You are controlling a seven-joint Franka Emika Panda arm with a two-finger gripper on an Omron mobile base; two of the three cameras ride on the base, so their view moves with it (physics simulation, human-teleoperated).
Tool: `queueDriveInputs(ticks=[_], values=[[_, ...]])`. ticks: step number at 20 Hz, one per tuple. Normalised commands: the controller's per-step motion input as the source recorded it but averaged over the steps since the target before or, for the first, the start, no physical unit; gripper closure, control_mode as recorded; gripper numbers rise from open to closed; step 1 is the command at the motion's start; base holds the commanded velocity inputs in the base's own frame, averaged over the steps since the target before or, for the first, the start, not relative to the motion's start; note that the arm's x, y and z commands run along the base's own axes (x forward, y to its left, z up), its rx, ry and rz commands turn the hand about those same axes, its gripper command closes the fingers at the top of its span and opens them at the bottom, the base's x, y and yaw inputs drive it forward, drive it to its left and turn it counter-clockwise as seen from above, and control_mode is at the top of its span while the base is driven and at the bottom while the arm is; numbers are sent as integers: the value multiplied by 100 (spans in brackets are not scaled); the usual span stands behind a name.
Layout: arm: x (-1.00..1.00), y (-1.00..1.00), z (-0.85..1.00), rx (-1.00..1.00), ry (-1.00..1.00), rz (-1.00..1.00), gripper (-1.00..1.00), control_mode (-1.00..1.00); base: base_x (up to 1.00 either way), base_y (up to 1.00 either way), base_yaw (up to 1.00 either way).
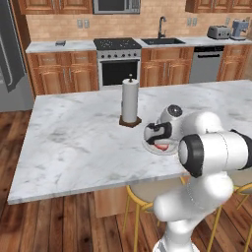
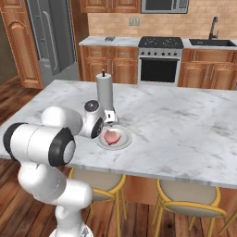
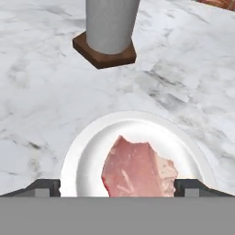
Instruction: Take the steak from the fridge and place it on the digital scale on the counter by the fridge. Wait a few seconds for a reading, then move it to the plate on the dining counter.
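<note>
Your steak (image 3: 137, 170) already lies on the plate (image 3: 82, 160) on the dining counter (image 1: 74, 142), and the gripper (image 3: 117, 187) hangs over it with jaws spread wide, so only withdrawing looks left.

A paper towel roll (image 1: 130, 100) stands upright on a brown wooden base (image 3: 104, 53) — stove (image 1: 117, 61) and sink (image 1: 162, 41) behind.
</note>
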Motion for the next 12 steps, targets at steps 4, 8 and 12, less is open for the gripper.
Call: queueDriveInputs(ticks=[4, 8, 12], values=[[-59, 0, 100, 14, -7, 7, -100, -100, 0, 0, 0], [-76, 0, 100, 7, 4, 0, -100, -100, 0, 0, 0], [-95, 0, 92, 0, 24, -1, -100, -100, 0, 0, 0]])
